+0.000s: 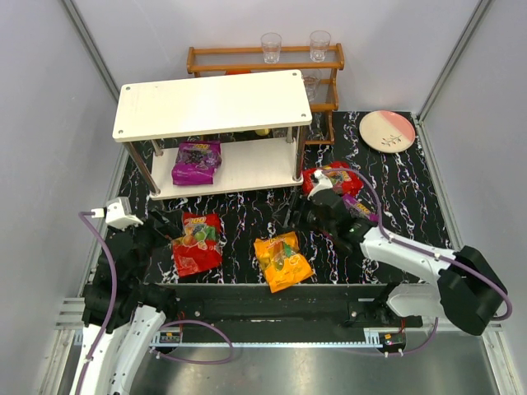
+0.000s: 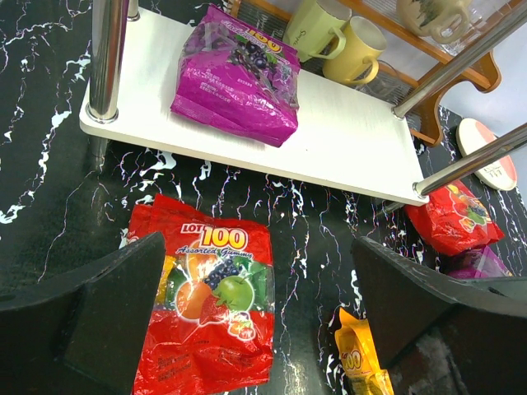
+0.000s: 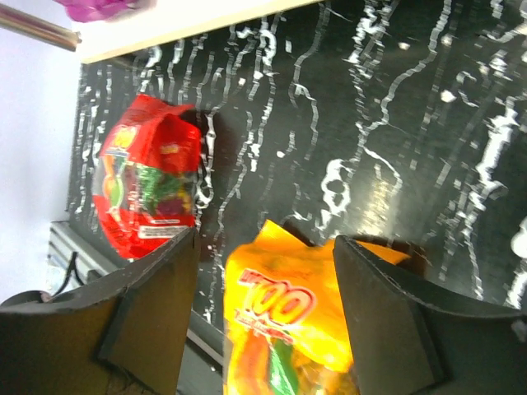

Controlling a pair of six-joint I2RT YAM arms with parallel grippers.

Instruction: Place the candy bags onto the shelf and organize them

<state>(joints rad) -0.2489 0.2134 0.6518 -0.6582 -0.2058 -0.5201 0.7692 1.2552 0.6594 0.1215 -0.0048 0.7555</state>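
black marbled mat (image 1: 247,216), grey walls all round. one purple bag (image 1: 196,162) lies on the shelf (image 1: 210,103) lower board, left half. the other four are on the mat.

left gripper (image 2: 257,247) is spread wide above the red bag (image 1: 198,243), nothing in it. right gripper (image 3: 265,239) is spread too, over one end of the orange bag (image 1: 282,261), not pinching it.

risks, my read:
- glossy film: pinch only a corner and the bag will likely slip or swing out.
- the lower tier is a tight slot, so you could clip the silver leg (image 1: 295,156) or shove the purple bag.
- right arm lies over the second red bag (image 1: 339,174) and second purple bag (image 1: 361,207), and a sweep could drag them.
- both arms work mid-table, so watch for a clash.

hard to see: second purple bag is mostly under the arm. can't tell whether the right gripper's far finger touches the orange bag. the back of the lower board is hidden under the top board from above.
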